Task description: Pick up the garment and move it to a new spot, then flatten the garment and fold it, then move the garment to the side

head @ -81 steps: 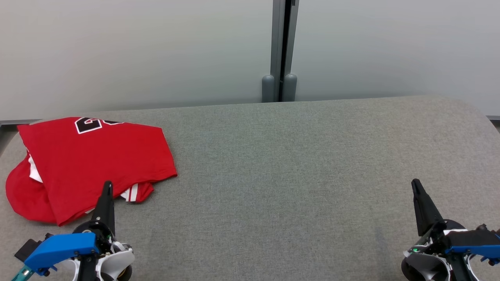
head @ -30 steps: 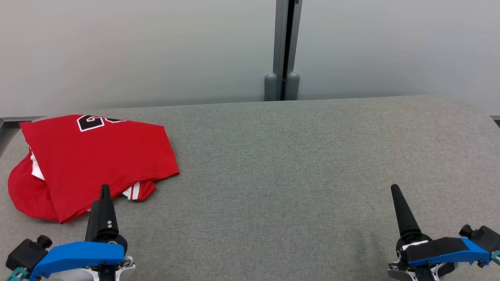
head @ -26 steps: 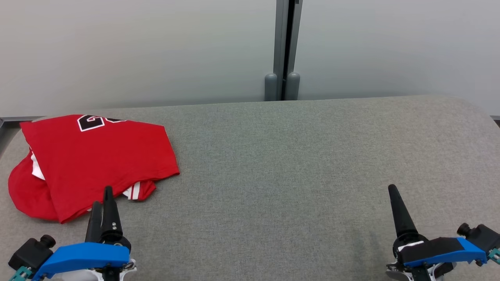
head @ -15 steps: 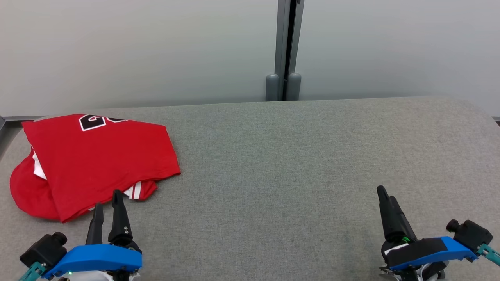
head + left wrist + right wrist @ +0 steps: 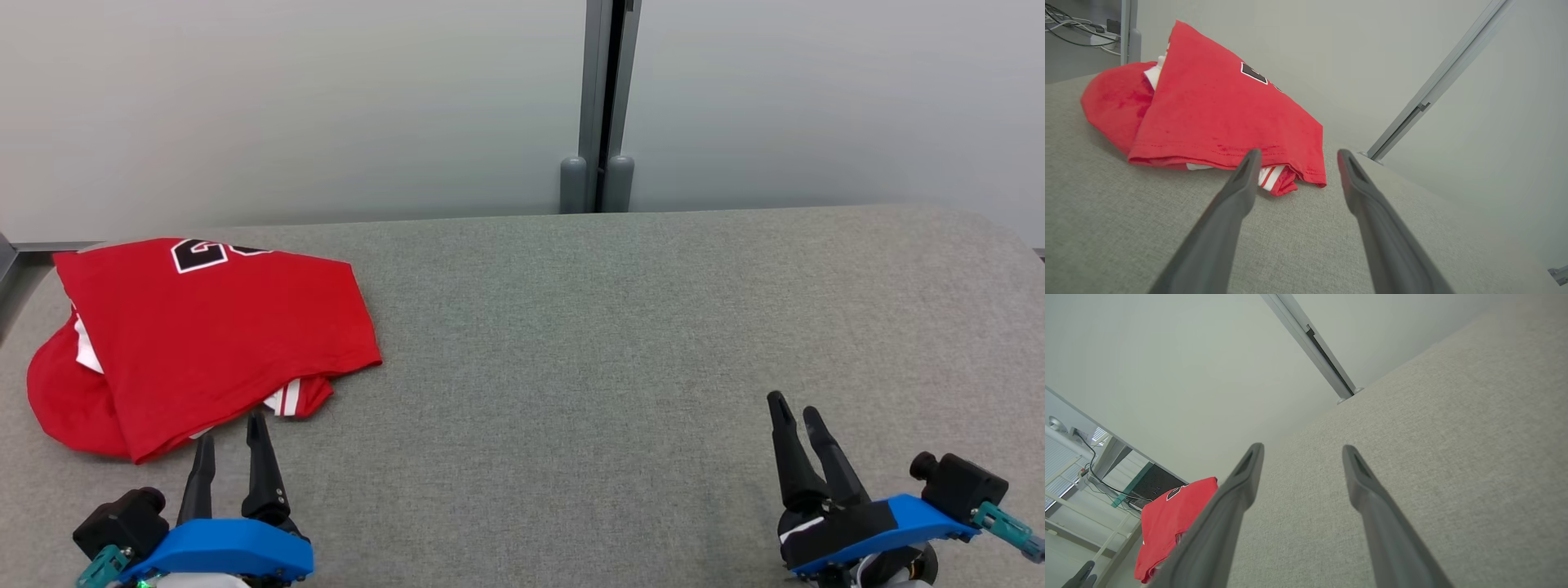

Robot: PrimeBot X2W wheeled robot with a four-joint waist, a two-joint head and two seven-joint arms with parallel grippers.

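Note:
The garment [image 5: 204,335] is a red jersey with black-and-white numerals and white trim, folded and lying at the far left of the grey padded table [image 5: 620,327]. The left wrist view shows the garment [image 5: 1216,114] just beyond the fingertips. My left gripper [image 5: 231,429] stands open just in front of its near hem, not touching it, nothing between its fingers. My right gripper [image 5: 793,407] stands open and empty near the table's front right, far from the garment [image 5: 1171,522].
A pale wall panel with a grey vertical post [image 5: 600,106] runs behind the table. Cables and a frame [image 5: 1081,28] lie beyond the table's left end. The table's rounded right end [image 5: 1012,245] curves away.
Both grippers have rolled so that both fingers of each now show side by side, and drawn back a little toward the front edge. The garment lies unmoved; the camera shifted slightly.

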